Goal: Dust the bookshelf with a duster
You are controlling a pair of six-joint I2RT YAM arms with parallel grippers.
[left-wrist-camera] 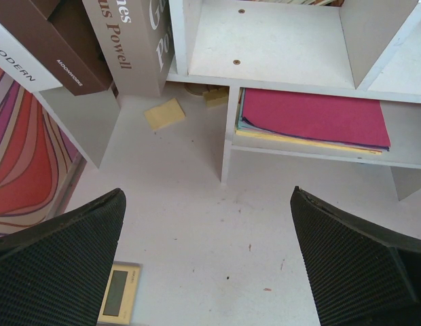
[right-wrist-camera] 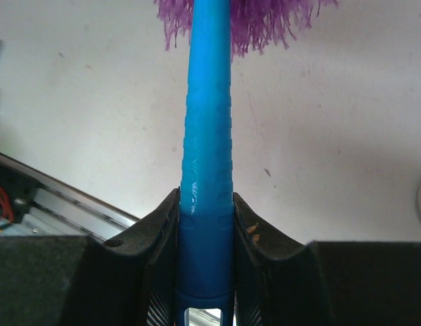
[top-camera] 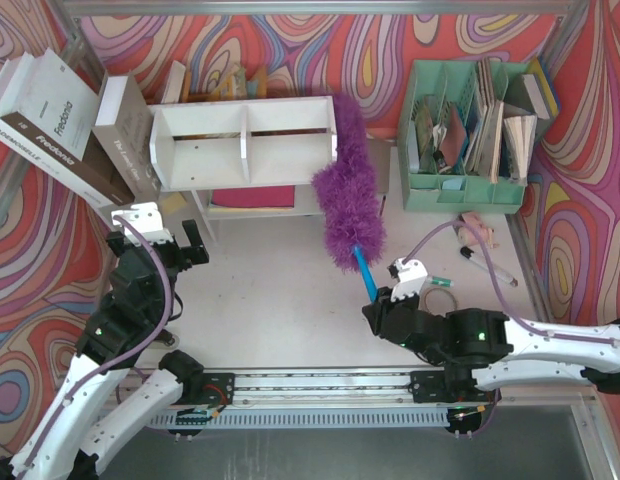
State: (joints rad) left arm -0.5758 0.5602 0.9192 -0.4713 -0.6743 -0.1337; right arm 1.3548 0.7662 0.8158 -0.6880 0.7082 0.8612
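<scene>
The white two-tier bookshelf (top-camera: pixel 245 145) stands at the back, with its upper tier split by a divider. The purple fluffy duster (top-camera: pixel 347 190) rests its head against the shelf's right end, and its blue handle (top-camera: pixel 366 270) slants down to my right gripper (top-camera: pixel 378 300). In the right wrist view, that gripper (right-wrist-camera: pixel 206 224) is shut on the blue handle (right-wrist-camera: pixel 207 122). My left gripper (top-camera: pixel 185 243) is open and empty above the table in front of the shelf's left part. In the left wrist view, its fingers (left-wrist-camera: pixel 58 265) frame bare table below the shelf (left-wrist-camera: pixel 278 51).
Large books (top-camera: pixel 60 125) lean left of the shelf. Coloured paper (left-wrist-camera: pixel 309 119) lies in its lower tier. A mint-green file organizer (top-camera: pixel 470 135) stands at the back right. A tape roll (top-camera: pixel 440 298) and pens (top-camera: pixel 485 262) lie right of the duster. A small calculator (left-wrist-camera: pixel 119 292) and a yellow note (left-wrist-camera: pixel 164 113) lie near the left gripper.
</scene>
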